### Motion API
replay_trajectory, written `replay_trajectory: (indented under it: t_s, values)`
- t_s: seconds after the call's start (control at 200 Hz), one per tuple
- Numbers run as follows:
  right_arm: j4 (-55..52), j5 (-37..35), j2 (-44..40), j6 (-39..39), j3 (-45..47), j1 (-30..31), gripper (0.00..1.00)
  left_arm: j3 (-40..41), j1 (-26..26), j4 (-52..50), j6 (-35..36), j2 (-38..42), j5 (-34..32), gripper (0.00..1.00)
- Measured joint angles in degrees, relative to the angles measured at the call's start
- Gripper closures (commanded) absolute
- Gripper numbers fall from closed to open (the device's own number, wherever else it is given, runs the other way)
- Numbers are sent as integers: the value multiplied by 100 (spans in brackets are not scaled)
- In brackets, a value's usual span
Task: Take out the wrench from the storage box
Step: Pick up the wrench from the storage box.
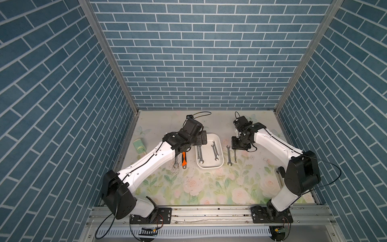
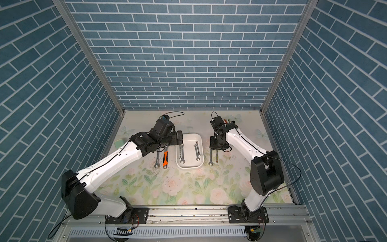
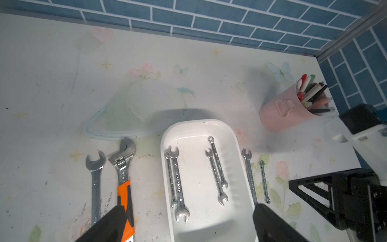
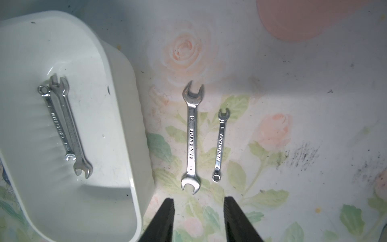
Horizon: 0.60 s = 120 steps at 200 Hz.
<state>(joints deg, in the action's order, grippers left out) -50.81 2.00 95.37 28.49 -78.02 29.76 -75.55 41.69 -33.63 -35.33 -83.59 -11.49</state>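
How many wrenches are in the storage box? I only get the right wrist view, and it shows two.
Observer: Four. One pair lies near one long wall of the storage box, another pair near the opposite wall.
Operator: Is the left gripper holding one?
Observer: No. The left gripper hangs open and empty over the box.
Operator: Any tools on the table past the box?
Observer: Yes, an orange-handled adjustable wrench and a large open-end wrench lie side by side there, on the left arm's side.
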Motion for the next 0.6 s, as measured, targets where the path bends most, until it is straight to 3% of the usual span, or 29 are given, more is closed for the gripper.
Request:
replay_trajectory:
  t_s: [0.365,0.6]
  values:
    - [76,-22,-164,236,105,238,56,-149,118,302,-350,-1493,116,43]
    - [151,-92,-293,280,264,238,55,-529,243,354,-474,-2549,361,46]
